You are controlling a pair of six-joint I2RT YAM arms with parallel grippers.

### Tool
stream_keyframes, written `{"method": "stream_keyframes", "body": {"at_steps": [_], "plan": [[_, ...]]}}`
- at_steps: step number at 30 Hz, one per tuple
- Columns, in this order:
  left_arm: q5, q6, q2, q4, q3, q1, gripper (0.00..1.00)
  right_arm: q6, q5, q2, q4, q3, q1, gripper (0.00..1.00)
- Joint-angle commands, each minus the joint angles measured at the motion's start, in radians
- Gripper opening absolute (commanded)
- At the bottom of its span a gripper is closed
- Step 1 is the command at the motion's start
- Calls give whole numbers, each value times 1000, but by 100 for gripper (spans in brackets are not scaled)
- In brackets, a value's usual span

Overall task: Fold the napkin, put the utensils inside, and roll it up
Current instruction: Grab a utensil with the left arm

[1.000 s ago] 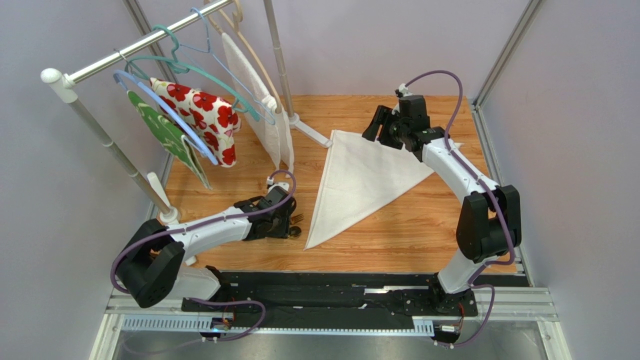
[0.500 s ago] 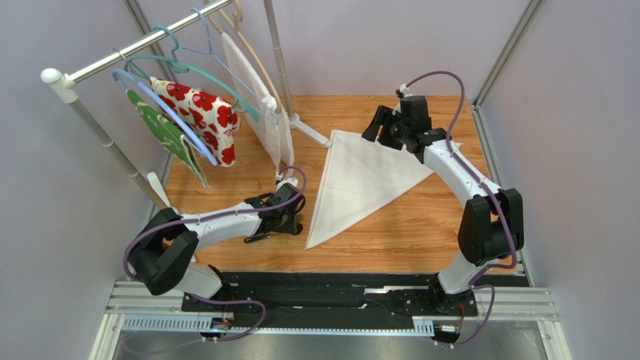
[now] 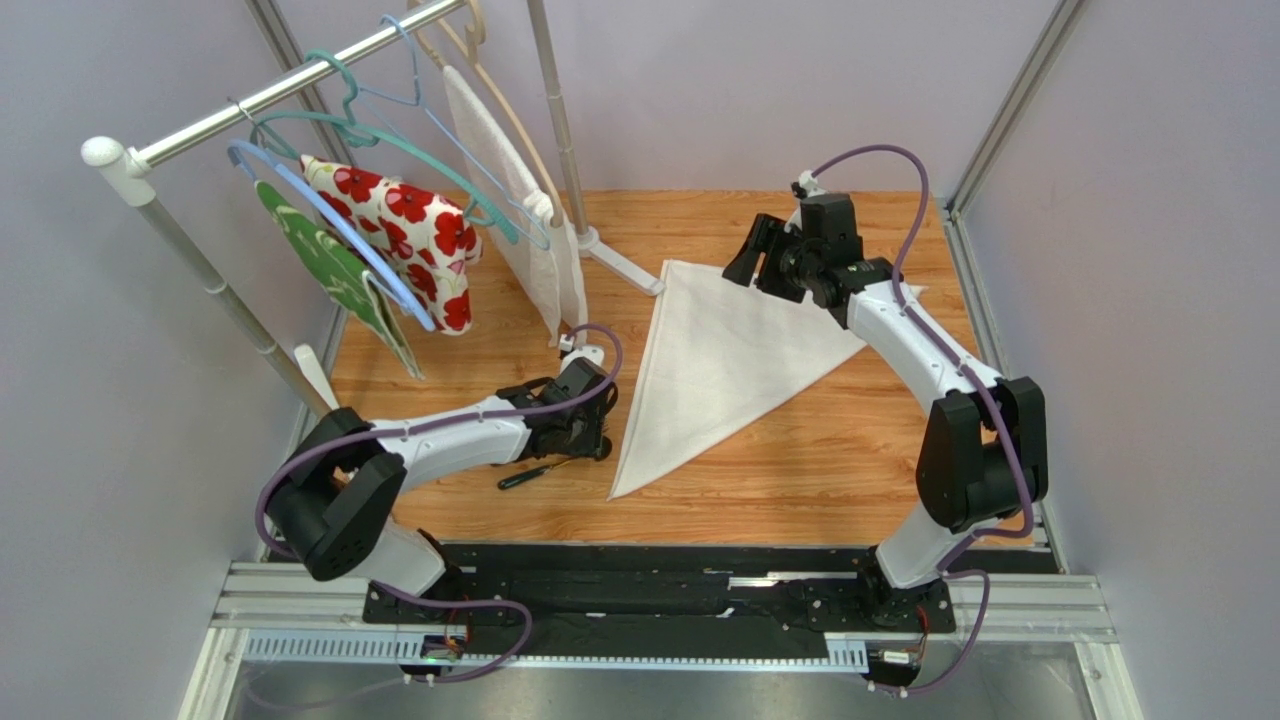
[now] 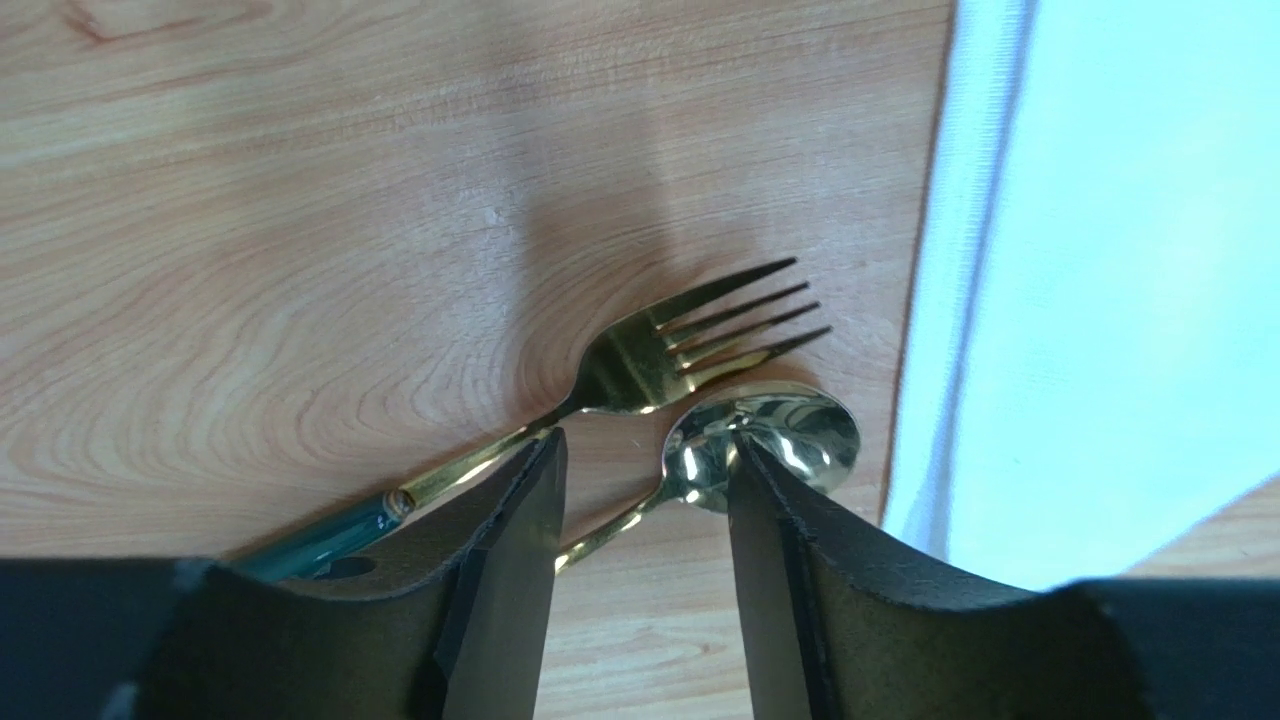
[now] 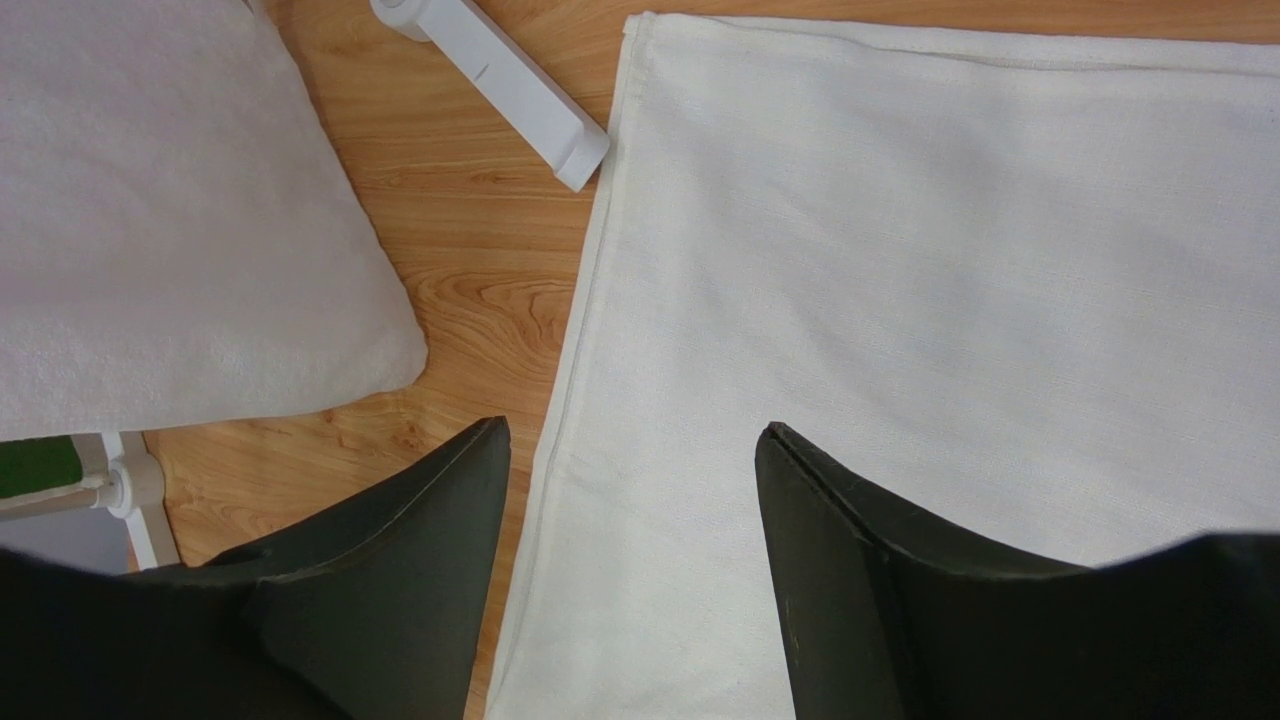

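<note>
The napkin lies folded into an off-white triangle on the wooden table; its left hem shows in the left wrist view as napkin. Beside that hem lie two utensils, a gold fork and a gold spoon. My left gripper is open just above them, and the spoon's neck runs between its fingers. From above, my left gripper hides most of the fork, but the spoon's head and a dark handle show. My right gripper hangs open over the napkin, near its far left corner, right gripper.
A clothes rack stands at the back left with hangers, a red-flowered cloth, a green cloth and a textured white cloth. The rack's white foot lies just left of the napkin's far corner.
My left arm has swung right and a little farther out, toward the napkin's left hem, uncovering a dark handle behind it. The right arm has stayed put.
</note>
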Motion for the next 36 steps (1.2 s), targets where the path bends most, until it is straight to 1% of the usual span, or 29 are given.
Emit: {"method": "stream_keyframes", "body": {"at_steps": [1, 3, 6, 8, 11, 13, 17, 24, 25, 26, 29, 34, 36], "plan": [[-4, 95, -122, 26, -20, -1, 59, 13, -22, -48, 40, -8, -7, 65], [-3, 118, -156, -10, -22, 16, 66, 15, -25, -51, 43, -10, -7, 65], [-27, 141, -173, -44, -31, 35, 68, 13, -25, -56, 43, -11, -9, 65], [-27, 152, -168, -52, -36, 48, 67, 15, -30, -59, 43, -14, -9, 65], [-27, 156, -132, -79, -30, 65, 62, 15, -33, -67, 43, -20, -13, 65], [-38, 149, -107, -101, -8, 65, 60, 13, -38, -79, 43, -26, -21, 65], [-63, 141, -44, -136, 24, 66, 59, 13, -45, -102, 43, -37, -36, 65], [-43, 156, 17, -144, 62, 66, 57, 16, -68, -126, 49, -59, -73, 65], [-40, 156, 28, -147, 65, 65, 56, 21, -79, -130, 55, -63, -78, 65], [-35, 158, 34, -150, 72, 65, 51, 25, -81, -130, 58, -68, -79, 65], [-9, 170, 56, -150, 82, 65, 45, 28, -91, -128, 66, -71, -87, 65], [-12, 168, 109, -176, 110, 65, 37, 38, -107, -130, 72, -80, -98, 65], [-17, 162, 123, -181, 122, 66, 24, 36, -107, -133, 72, -83, -101, 65]]}}
